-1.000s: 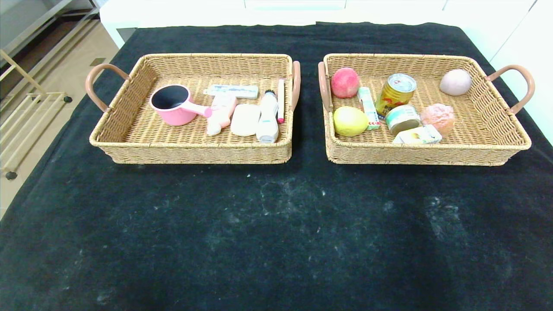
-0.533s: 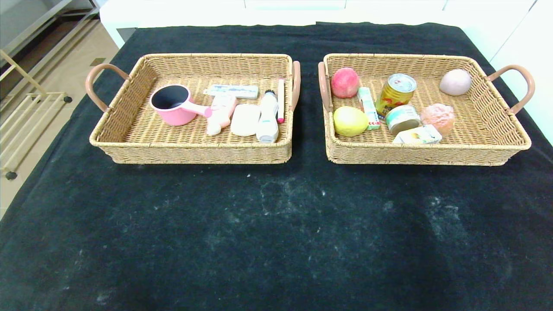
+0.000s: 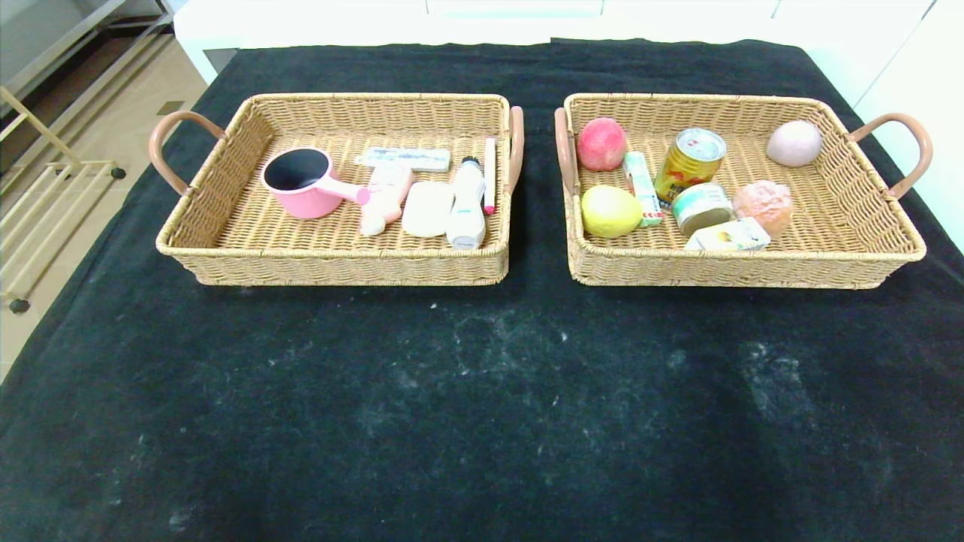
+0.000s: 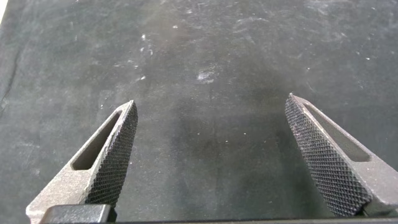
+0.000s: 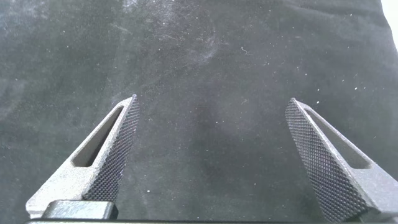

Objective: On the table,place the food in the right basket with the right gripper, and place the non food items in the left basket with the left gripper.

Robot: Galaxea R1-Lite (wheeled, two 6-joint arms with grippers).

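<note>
Table cloth: black, flecked with pale lint. Left basket and right basket: tan woven wicker with brown handles. Saucepan: pink outside, dark inside. Peach: red-pink. Lemon: yellow. Can: gold with red print. Gripper fingers: grey, cross-hatched pads.

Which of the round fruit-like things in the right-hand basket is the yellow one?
The lemon-like fruit, at the near left corner of the right basket. The peach behind it is red-pink; the two others are pale pink and orange-pink.
</note>
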